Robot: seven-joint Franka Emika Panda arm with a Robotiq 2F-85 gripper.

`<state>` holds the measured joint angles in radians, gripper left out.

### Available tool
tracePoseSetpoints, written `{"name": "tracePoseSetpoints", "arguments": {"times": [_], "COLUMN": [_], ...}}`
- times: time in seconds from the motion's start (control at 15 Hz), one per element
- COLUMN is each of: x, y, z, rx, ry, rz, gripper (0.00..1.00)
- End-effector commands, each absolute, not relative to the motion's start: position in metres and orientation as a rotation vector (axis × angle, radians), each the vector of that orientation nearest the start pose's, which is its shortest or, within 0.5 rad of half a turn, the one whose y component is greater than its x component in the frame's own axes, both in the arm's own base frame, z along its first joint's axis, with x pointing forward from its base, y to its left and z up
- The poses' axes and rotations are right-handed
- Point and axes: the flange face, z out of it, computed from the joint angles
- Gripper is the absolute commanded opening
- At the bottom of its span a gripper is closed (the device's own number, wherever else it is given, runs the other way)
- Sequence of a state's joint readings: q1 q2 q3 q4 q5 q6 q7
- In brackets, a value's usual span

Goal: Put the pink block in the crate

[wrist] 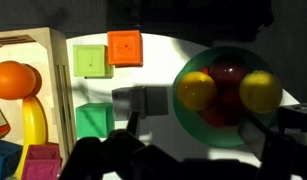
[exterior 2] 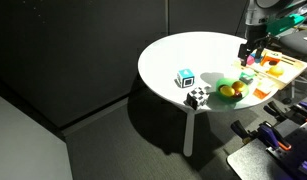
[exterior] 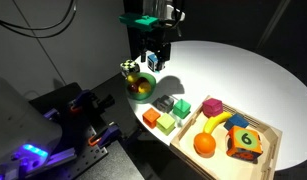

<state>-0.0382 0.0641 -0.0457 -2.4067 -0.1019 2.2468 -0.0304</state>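
The pink block lies inside the crate, in the corner nearest the loose cubes. In the wrist view the pink block shows at the bottom left, inside the crate's wall. My gripper hangs above the table between the green bowl and the crate. In the wrist view its fingers are spread wide with nothing between them, over the bowl's edge and the grey cube. It also shows in an exterior view.
A dark green bowl holds yellow and red balls. Grey, dark green, orange and light green cubes lie between bowl and crate. The crate also holds a banana, an orange and a numbered cube. A checkered cube sits near the table's edge.
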Motion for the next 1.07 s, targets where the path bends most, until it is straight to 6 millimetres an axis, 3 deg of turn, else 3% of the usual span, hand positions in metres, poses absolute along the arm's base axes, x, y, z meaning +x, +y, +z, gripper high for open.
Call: {"name": "tracePoseSetpoints", "arguments": {"times": [0.0, 0.47, 1.0], "x": [0.445, 0.433, 0.431], "y": [-0.028, -0.002, 0.014], "z": [0.286, 0.31, 0.327], "rx": [-3.176, -3.106, -3.12], "ry": [-0.013, 0.181, 0.241], "rz": [0.243, 0.144, -0.03], "gripper": [1.0, 1.0, 1.0]}}
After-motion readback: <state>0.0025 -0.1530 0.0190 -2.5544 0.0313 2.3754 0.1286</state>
